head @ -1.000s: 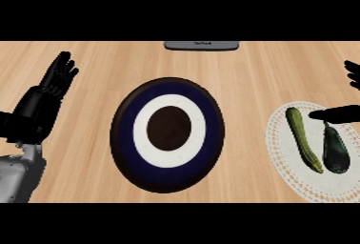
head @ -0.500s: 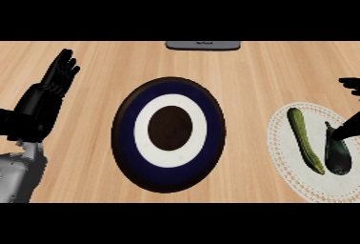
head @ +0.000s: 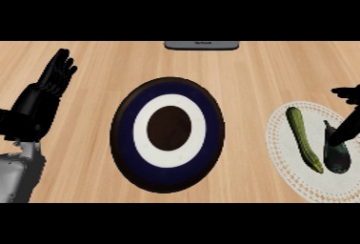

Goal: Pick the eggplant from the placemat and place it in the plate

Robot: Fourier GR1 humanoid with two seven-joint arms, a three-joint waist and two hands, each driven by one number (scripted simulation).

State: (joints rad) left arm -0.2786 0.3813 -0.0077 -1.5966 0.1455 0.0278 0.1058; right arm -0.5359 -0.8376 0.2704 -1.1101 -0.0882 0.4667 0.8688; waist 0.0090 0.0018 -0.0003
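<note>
The dark purple eggplant lies on the white round placemat at the right edge of the head view. My right hand comes in from the right edge; one straight finger reaches down onto the eggplant's upper end, and another part of the hand shows above it. Most of that hand is outside the view. The plate, dark blue with a white ring and a brown middle, sits in the centre, left of the placemat. My left hand rests open at the far left, fingers up.
A green cucumber lies on the placemat just left of the eggplant, between it and the plate. A dark flat object sits at the counter's far edge. Bare wooden counter surrounds the plate.
My right hand has come down from above the placemat until a finger meets the eggplant's upper end. The eggplant, the cucumber and my left hand have stayed where they were.
</note>
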